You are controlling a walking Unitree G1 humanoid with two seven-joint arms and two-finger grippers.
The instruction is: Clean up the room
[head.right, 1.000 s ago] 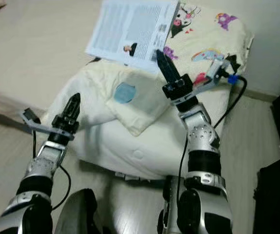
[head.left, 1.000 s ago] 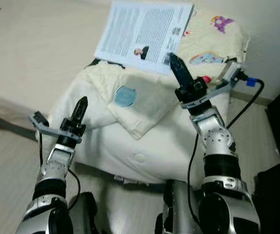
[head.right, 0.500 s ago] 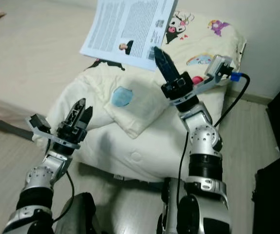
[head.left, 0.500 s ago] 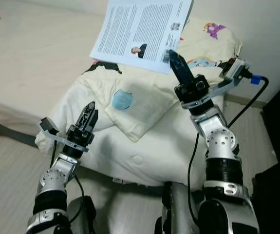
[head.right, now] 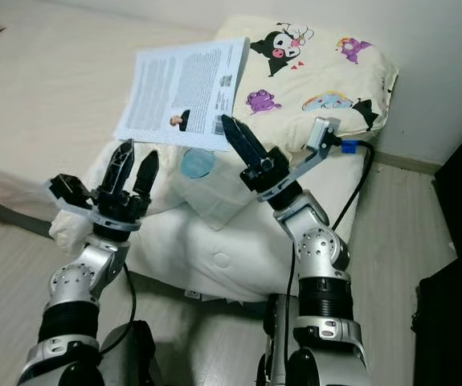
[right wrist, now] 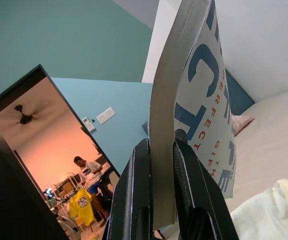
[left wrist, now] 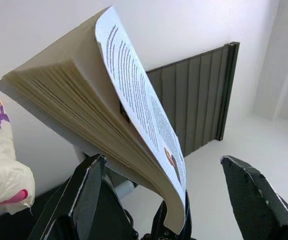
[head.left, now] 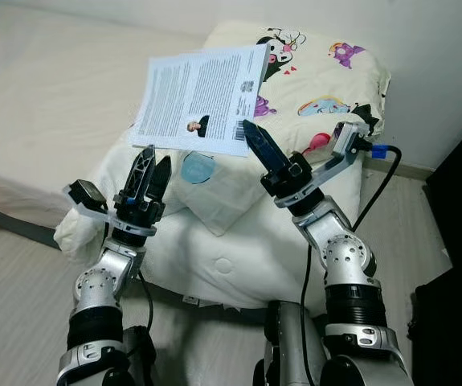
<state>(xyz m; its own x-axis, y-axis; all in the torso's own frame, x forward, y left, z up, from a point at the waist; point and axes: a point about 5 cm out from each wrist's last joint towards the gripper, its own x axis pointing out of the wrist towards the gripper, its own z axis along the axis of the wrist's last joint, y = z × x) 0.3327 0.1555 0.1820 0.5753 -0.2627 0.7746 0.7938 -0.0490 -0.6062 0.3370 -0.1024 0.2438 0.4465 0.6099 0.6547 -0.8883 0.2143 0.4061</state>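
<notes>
- Paperback book (head.left: 201, 98), thick and soft-covered, is held in the air above the folded cream duvet (head.left: 239, 233), back cover with text and barcode facing up.
- Judging by its sag and fanned pages in the left wrist view, the book looks light but floppy; a one-corner hold lets it droop, so a grip nearer the spine or a second support under the free side would likely steady it.
- Right pincer (head.left: 252, 138) is clamped shut on the book's near corner, above the duvet's middle; the right wrist view shows both black fingers (right wrist: 133, 190) pressing the cover and pages from either side.
- Left pincer (head.left: 150, 167) stands spread wide and holds nothing, raised over the duvet's left edge, just under the book's free side without touching it.
- Cartoon-print pillow (head.left: 327, 76) lies at the duvet's far side, against the wall.
- Bed (head.left: 46, 88) with a beige sheet stretches away to the left of the duvet.
</notes>
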